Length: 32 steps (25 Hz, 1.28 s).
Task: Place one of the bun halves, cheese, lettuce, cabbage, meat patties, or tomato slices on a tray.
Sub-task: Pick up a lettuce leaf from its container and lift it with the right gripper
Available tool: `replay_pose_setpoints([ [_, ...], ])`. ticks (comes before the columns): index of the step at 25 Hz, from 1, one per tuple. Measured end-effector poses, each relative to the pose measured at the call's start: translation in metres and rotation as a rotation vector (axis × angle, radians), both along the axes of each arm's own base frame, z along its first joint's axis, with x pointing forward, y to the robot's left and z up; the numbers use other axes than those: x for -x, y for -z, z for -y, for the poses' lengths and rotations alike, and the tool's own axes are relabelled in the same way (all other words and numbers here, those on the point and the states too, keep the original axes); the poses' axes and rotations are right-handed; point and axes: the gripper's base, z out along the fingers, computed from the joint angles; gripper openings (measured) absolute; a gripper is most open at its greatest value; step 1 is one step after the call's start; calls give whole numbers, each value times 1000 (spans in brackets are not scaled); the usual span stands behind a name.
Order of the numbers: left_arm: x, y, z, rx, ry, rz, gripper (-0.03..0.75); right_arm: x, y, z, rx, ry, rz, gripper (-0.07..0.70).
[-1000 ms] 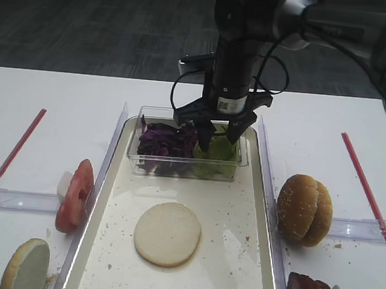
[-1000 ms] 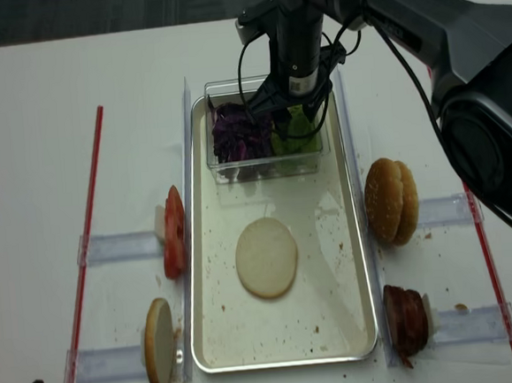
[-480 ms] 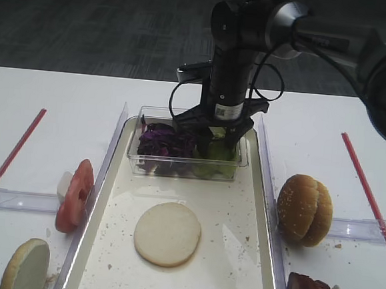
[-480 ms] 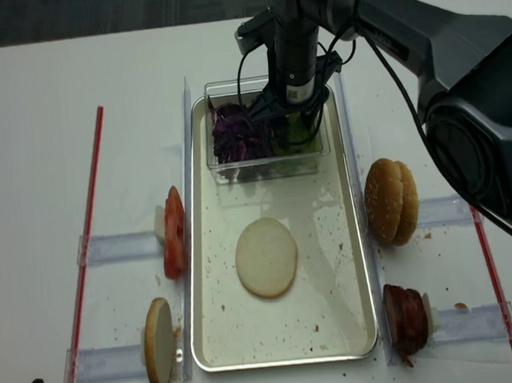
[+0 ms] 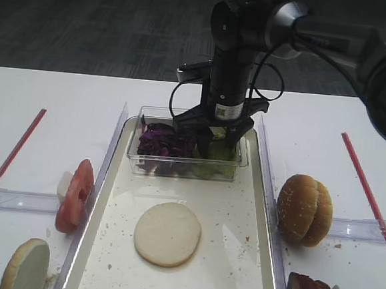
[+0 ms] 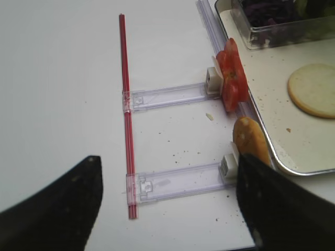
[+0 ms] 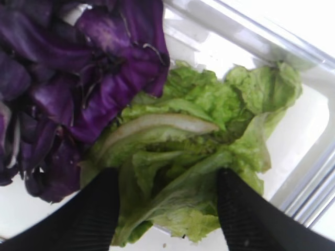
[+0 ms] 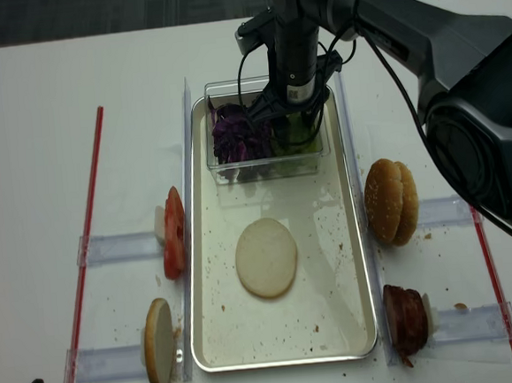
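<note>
Right gripper over light-green crinkly lettuce in clear plastic tub.
Jaws apart, straddling the leaves beside dark purple shredded cabbage; tub stands on silvery-rimmed rectangular tray carrying a pale flat bun half. Left gripper jaws apart above white desk.

Right arm: glossy black cylindrical wrist, silver-grey collar, small white printed label, looped black cables. Right hand: two matte black ridged fingers. Left hand: two broad, blurred black fingers.

Tray shiny metal; tub clear plastic; lettuce crinkly.
</note>
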Motion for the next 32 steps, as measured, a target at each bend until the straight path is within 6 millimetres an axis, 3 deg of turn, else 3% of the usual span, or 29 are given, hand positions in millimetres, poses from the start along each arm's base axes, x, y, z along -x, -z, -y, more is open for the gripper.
replay_pose_setpoints([
  [10,0,0,0,0,0,0,491,-1,13,-2,6,0,-14,446],
  [20,0,0,0,0,0,0,491,-2,13,-2,3,1,-10,441],
  [32,0,0,0,0,0,0,491,-3,16,-1,20,-4,-7,246],
])
